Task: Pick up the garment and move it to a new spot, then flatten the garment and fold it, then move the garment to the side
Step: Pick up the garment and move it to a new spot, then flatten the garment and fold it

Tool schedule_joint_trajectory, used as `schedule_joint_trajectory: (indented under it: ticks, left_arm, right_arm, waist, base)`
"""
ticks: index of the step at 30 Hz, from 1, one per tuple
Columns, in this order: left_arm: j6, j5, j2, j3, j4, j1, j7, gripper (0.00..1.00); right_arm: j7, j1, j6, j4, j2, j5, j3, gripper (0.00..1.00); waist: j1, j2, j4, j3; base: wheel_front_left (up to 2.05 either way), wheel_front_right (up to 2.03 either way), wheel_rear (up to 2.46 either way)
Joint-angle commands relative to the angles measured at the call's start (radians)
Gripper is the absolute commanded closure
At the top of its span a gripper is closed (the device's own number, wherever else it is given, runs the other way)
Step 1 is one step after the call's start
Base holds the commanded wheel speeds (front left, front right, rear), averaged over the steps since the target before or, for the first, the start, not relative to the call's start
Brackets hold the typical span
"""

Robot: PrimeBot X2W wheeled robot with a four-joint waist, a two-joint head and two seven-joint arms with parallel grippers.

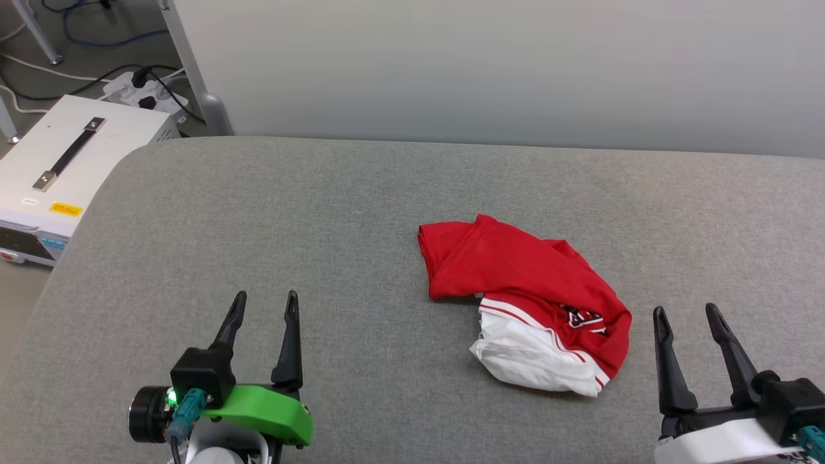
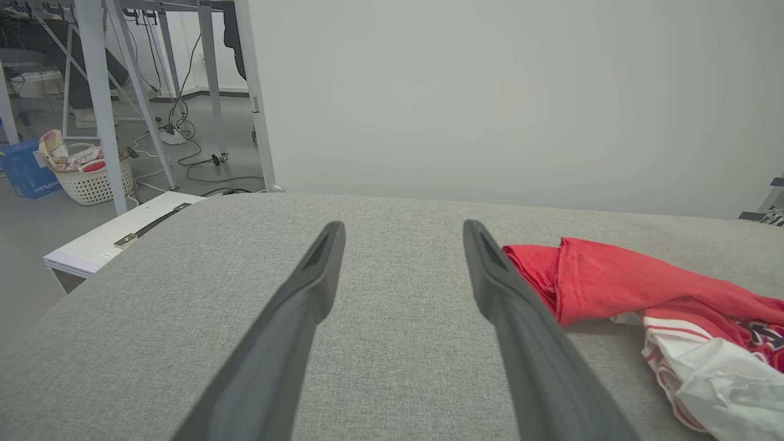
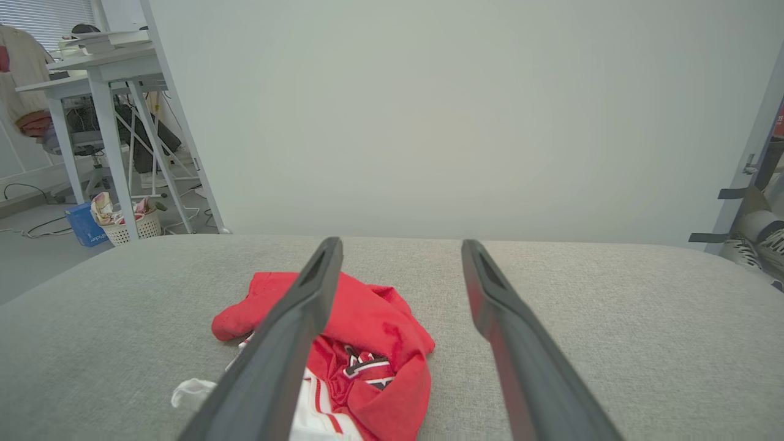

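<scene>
Lying crumpled, red garment [image 1: 509,270], white sleeve, partial print

No fully legible txt anywhere. On the garment [image 1: 509,270] a black print [image 1: 583,319] w/ white outline pokes out of a fold, too crumpled to read chars. The white box [image 1: 109,148] at left has a yellow sticker [image 1: 66,209] w/ dark marks + a small white tag [image 1: 29,201], both too small to read. The blue bin [image 2: 24,174] on the floor has white lettering, too blurred.
</scene>
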Motion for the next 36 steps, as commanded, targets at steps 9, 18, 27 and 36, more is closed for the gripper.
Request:
schedule_joint_trajectory:
  ticks: [9,18,27,36]
  left_arm:
    - [-0.062,0.082,-0.063,0.077,0.006,0.061,-0.006,0.00]
    - [-0.101,0.128,-0.094,0.120,0.015,0.079,-0.006,0.00]
    - [-0.124,0.157,-0.113,0.142,0.028,0.085,-0.006,0.00]
    - [-0.136,0.175,-0.125,0.159,0.034,0.086,-0.006,0.00]
  right_arm:
    - [-0.006,0.034,-0.001,0.030,0.000,0.001,0.023,0.00]
    - [-0.006,0.038,-0.001,0.034,0.000,-0.006,0.030,0.00]
    - [-0.006,0.038,-0.001,0.033,0.000,-0.013,0.030,0.00]
    - [-0.006,0.017,-0.001,0.019,0.000,-0.023,0.026,0.00]
  waist:
    - [0.0000,0.0000,-0.004,-0.014]
    - [0.0000,0.0000,-0.002,-0.016]
    - [0.0000,0.0000,0.002,-0.019]
    - [0.0000,0.0000,0.001,-0.017]
  base:
    - [0.00,0.00,0.00]
    - [0.00,0.00,0.00]
    - [0.00,0.00,0.00]
    - [0.00,0.00,0.00]
